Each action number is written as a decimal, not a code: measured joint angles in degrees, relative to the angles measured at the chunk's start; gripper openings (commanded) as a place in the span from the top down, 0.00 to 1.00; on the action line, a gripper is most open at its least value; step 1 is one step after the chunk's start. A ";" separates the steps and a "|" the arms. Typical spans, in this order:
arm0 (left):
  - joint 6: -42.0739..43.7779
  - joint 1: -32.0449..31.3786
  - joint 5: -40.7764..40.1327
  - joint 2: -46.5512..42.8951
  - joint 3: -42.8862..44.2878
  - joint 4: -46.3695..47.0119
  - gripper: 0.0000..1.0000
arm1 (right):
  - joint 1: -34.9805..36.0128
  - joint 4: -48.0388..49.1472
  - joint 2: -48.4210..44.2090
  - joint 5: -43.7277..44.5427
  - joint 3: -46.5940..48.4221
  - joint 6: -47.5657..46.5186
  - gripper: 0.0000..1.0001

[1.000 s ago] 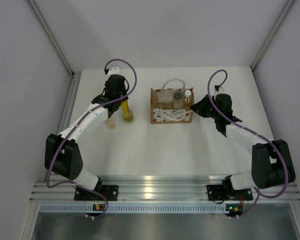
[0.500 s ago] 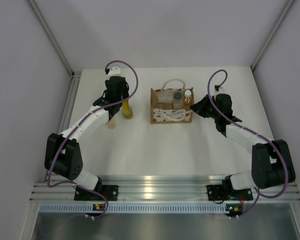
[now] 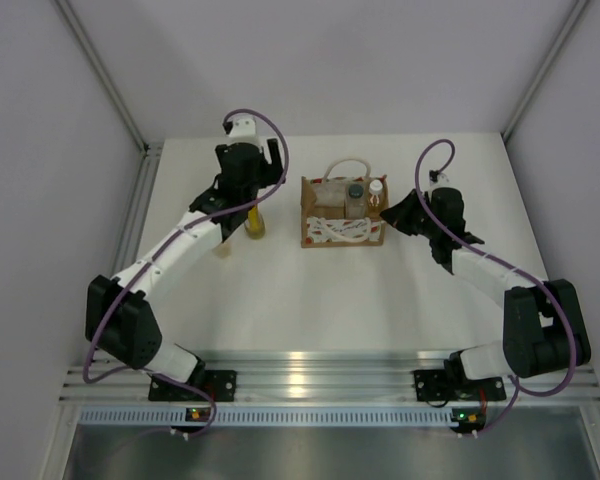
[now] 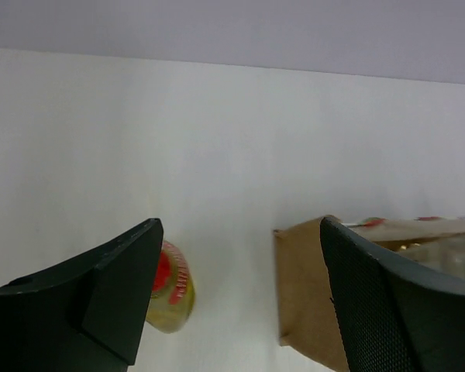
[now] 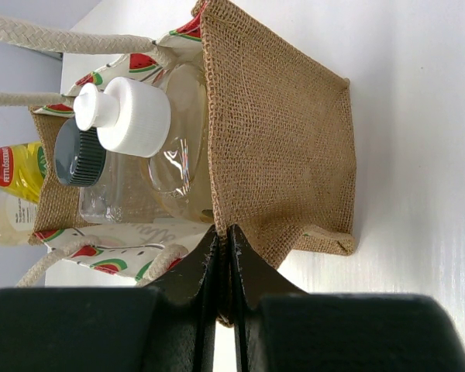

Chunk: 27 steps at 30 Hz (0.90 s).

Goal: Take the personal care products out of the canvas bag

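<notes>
The canvas bag (image 3: 342, 232) is shown upright, with a dark-capped clear bottle (image 5: 120, 190) and a white-capped amber bottle (image 5: 136, 116) inside. Its watermelon print (image 5: 85, 80) is revealed best by the right wrist view. The red label (image 5: 4, 164) on the yellow bottle (image 3: 255, 226), left of the bag, can be partly read. The bag's right edge is pinched by the closed right gripper (image 5: 224, 232). The left gripper (image 4: 239, 232), closed a second ago, is now spread wide above the yellow bottle.
</notes>
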 measured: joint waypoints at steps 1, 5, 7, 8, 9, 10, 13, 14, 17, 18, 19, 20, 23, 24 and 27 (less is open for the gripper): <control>0.00 -1.75 0.37 -0.31 0.81 -0.13 0.11 | 0.00 0.00 0.00 0.00 -0.02 0.00 0.94; -0.04 -8.83 2.08 -0.26 5.29 -1.27 0.01 | 0.00 0.02 0.00 -0.02 -0.02 0.02 0.94; -0.04 -11.91 2.97 0.50 8.26 -2.45 0.01 | 0.00 0.00 -0.02 -0.02 -0.02 0.02 0.94; -0.13 -13.27 3.43 1.33 10.19 -2.97 0.02 | 0.00 0.00 -0.07 -0.02 0.00 0.02 0.94; -0.28 -14.25 3.63 2.32 11.74 -3.06 0.01 | 0.00 -0.07 -0.11 0.00 -0.02 0.02 0.94; -0.48 -15.28 3.61 3.48 13.38 -3.21 0.02 | 0.00 -0.17 -0.20 0.00 -0.02 0.02 0.94; -1.18 -18.08 3.19 7.37 16.61 -4.57 0.01 | 0.00 -0.39 -0.31 0.02 0.00 0.02 0.94; -1.42 -18.95 2.86 8.72 17.35 -5.42 0.01 | 0.00 -0.39 -0.33 0.02 -0.02 0.02 0.94; -2.60 -21.03 2.05 12.70 18.73 -7.32 0.02 | 0.00 -0.44 -0.37 0.02 -0.02 0.00 0.94; -3.06 -21.49 1.79 14.34 19.28 -8.41 0.02 | 0.00 -0.44 -0.37 0.04 -0.02 0.02 0.94; -3.50 -22.27 1.44 15.61 19.74 -9.44 0.03 | 0.00 -0.46 -0.37 0.02 -0.02 0.02 0.94; -3.82 -22.69 1.18 16.63 20.20 -10.08 0.03 | 0.00 -0.46 -0.37 0.04 -0.02 0.02 0.94; -4.79 -23.56 0.52 19.41 21.75 -12.39 0.06 | 0.00 -0.48 -0.42 0.04 -0.02 0.00 0.93; -5.22 -23.69 0.09 20.15 22.47 -13.25 0.07 | 0.00 -0.50 -0.42 0.04 -0.02 0.00 0.93; -6.01 -23.71 -0.83 21.55 23.78 -14.12 0.10 | 0.00 -0.59 -0.52 0.04 -0.02 0.00 0.93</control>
